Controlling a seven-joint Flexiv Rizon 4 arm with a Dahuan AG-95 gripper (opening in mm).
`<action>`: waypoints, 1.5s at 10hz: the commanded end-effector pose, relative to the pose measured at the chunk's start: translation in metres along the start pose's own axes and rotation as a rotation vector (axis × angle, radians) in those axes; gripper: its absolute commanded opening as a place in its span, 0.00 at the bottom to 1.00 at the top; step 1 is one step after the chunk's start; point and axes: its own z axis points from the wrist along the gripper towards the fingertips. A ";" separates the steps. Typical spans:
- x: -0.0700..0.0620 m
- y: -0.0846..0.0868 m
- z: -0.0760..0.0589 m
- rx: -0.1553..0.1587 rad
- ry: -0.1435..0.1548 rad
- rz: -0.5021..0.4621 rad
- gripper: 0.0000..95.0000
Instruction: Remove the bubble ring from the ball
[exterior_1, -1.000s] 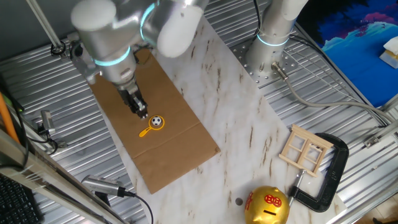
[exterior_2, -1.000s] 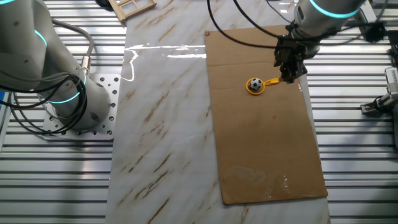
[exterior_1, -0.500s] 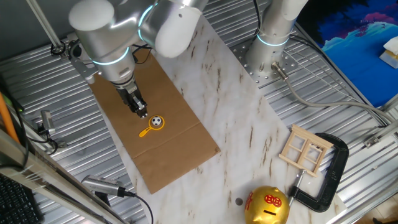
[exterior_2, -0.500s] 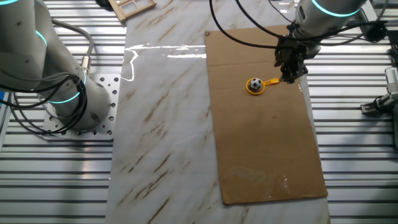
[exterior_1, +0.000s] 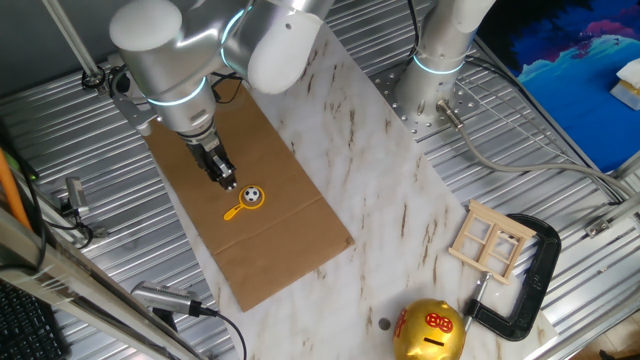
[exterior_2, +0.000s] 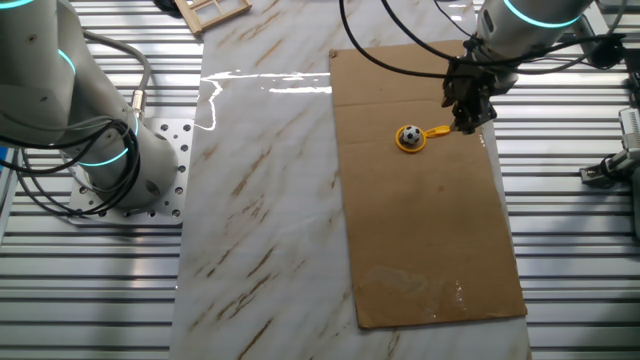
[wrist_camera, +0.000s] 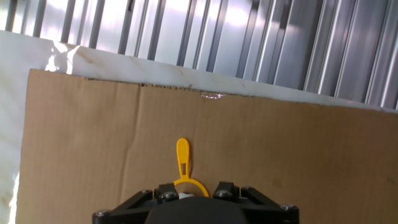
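Observation:
The bubble ring (exterior_1: 240, 208) is yellow-orange and lies flat on a brown cardboard sheet (exterior_1: 270, 250). Its loop goes round the ball (exterior_1: 253, 194), a tiny white ball with black patches. The ring (exterior_2: 422, 136) and ball (exterior_2: 410, 134) also show in the other fixed view. My gripper (exterior_1: 228, 183) hangs some way above the cardboard beside them, over the handle end (exterior_2: 462, 125). Its fingers read as one narrow tip, but are partly open and empty. In the hand view the ring's handle (wrist_camera: 182, 158) points away from me. The gripper body hides most of the loop and the ball.
The cardboard lies on a marble board (exterior_1: 400, 200). A gold piggy bank (exterior_1: 428, 332), a small wooden frame (exterior_1: 490, 243) and a black clamp (exterior_1: 530, 285) sit at the far end. A second arm's base (exterior_1: 430, 90) stands beside the board. Ribbed metal table all round.
The arm has shifted very slightly. The gripper tip, ring and ball stay where they were.

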 end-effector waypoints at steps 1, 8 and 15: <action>0.000 0.000 0.000 0.000 0.000 -0.003 0.40; 0.000 0.000 0.000 0.002 0.001 -0.008 0.40; 0.001 0.000 -0.001 -0.002 0.021 -0.077 0.40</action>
